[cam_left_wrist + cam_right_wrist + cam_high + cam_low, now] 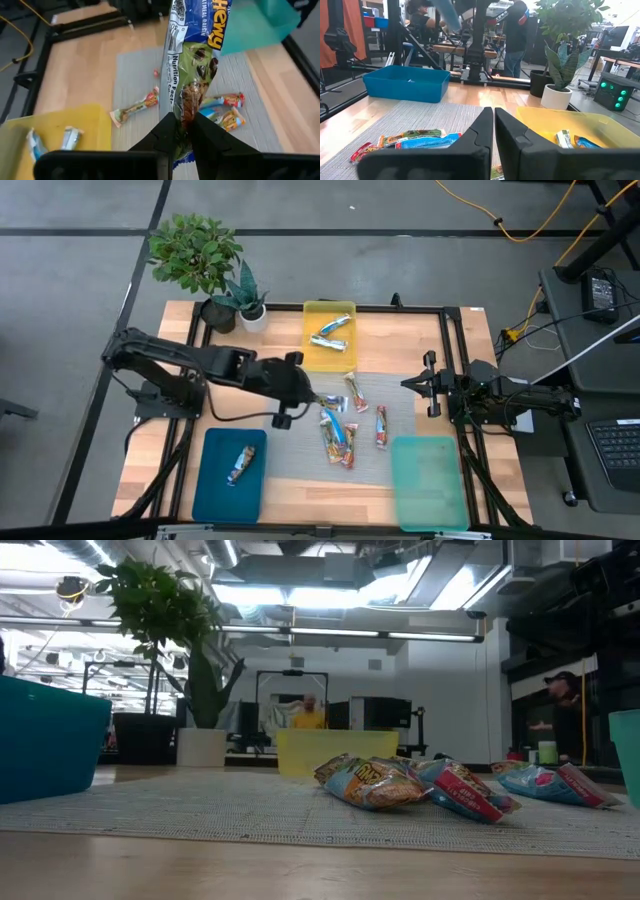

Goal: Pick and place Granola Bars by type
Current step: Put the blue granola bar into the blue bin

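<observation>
left pincer: raised over the grey mat at mid-bench, fingers closed tight on one blue-and-white granola bar, which hangs from them wrapper-end first.

right pincer: parked at the right edge of the bench, off the mat, fingers pressed together with nothing between them.

loose granola bars: a cluster on the mat between the two pincers, just right of the left one. one red-and-white bar lies nearest the right pincer; a slanted bar lies beyond it toward the yellow tray; a pile of mixed bars, touching or overlapping, lies just below the left pincer's tip in the high view.

yellow tray: on the far side of the left pincer, holding two blue-and-white bars side by side.

dark blue tray: on the near-left side of the left pincer, holding one darker bar.

pale green tray: near the right pincer, at the front right of the bench.

two potted plants: at the far left corner, behind the left arm.
</observation>
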{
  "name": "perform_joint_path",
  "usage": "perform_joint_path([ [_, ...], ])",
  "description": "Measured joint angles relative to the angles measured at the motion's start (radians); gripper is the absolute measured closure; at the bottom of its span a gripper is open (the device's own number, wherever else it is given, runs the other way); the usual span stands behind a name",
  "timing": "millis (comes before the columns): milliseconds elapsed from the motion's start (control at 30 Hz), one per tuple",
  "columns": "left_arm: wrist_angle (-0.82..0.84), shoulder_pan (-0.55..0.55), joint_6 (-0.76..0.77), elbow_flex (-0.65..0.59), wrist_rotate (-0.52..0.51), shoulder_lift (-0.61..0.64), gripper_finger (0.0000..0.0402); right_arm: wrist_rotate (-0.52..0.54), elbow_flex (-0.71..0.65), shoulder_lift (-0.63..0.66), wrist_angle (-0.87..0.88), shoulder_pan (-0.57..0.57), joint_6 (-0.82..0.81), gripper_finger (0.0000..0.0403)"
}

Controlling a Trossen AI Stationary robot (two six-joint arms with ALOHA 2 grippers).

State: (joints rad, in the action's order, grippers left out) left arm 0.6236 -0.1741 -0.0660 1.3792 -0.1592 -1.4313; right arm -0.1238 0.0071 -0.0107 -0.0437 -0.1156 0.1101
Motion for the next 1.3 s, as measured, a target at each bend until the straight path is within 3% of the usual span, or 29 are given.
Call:
perform_joint_path([
  [167, 0.076, -0.015, 0.063, 0.000, -0.045, 0.088, 0.0364, 0.000, 0.000, 0.000, 0.000, 0.000, 0.000, 0.0381],
  [433, 0.417, -0.120, 0.250, 0.000, -0.100, 0.238, 0.0364, 0.000, 0.000, 0.000, 0.000, 0.000, 0.000, 0.0381],
  [733, 0.458, -0.232, 0.422, 0.000, -0.191, 0.365, 0.0364, 0.000, 0.000, 0.000, 0.000, 0.000, 0.000, 0.0381],
  [900, 0.477, -0.298, 0.551, 0.000, -0.125, 0.394, 0.0366, 0.000, 0.000, 0.000, 0.000, 0.000, 0.000, 0.0381],
  [1067, 0.580, -0.427, 0.794, 0.000, -0.019, 0.392, 0.0366, 0.000, 0.000, 0.000, 0.000, 0.000, 0.000, 0.0381],
  [1300, 0.638, -0.644, 1.095, 0.000, -0.063, 0.372, 0.0366, 0.000, 0.000, 0.000, 0.000, 0.000, 0.000, 0.0381],
])
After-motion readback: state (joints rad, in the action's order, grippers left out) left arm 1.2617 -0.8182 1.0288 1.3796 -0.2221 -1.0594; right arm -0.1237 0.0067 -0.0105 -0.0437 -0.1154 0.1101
